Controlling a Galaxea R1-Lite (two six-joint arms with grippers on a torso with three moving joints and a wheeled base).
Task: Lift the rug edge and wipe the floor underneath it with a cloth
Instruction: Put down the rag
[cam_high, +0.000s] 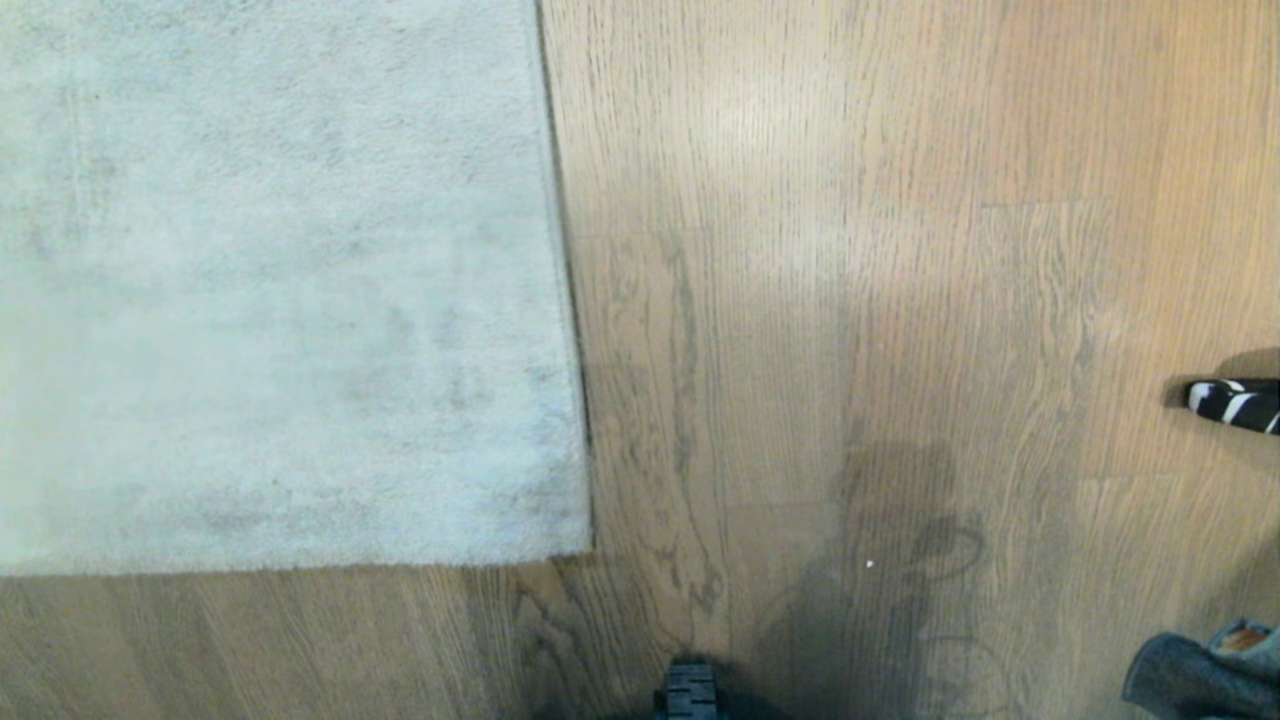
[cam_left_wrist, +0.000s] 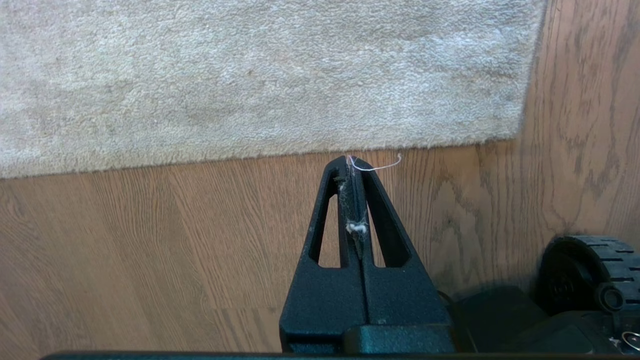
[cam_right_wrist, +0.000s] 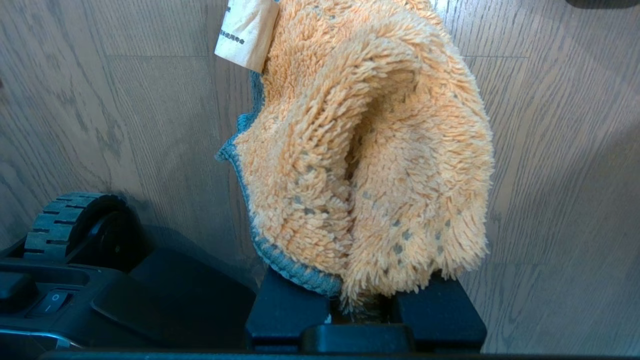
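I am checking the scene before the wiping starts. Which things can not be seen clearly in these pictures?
- Right gripper's fingers: in the right wrist view, the fluffy orange cloth with grey trim covers them.
- Black-and-white striped object: head view, cut off by the right edge.
- Floor under the pale grey short-pile rug: hidden by the rug, which lies flat.
- White tag's print: too small to read.

I looked down on a floor (cam_high: 900, 250) of light brown wood-grain planks with dark grain streaks. A soft bright patch of light fell on the boards further out, and a dim shadow darkened them nearer me. A black-and-white striped object (cam_high: 1238, 402) lay at the right edge.
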